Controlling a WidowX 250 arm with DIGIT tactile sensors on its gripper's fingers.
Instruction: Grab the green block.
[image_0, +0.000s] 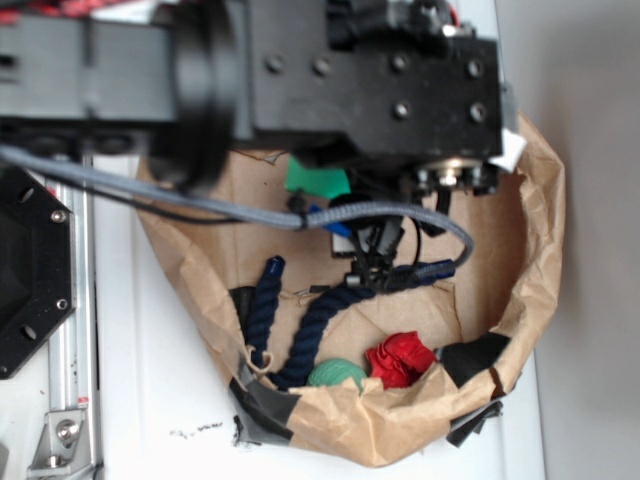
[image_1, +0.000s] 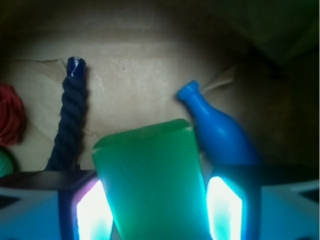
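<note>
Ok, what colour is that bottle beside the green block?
Blue. The bottle shows best in the wrist view, right of the green block.

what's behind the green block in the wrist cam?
Behind the green block: the blue bottle to its right, the dark rope to its left, brown paper beyond. The right finger hides the bottle's lower edge, and the block hides whatever lies directly behind it.

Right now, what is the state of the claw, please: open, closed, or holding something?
Claw: the green block sits between its two fingers, with the pads at its sides. Whether they already press on it cannot be told.
</note>
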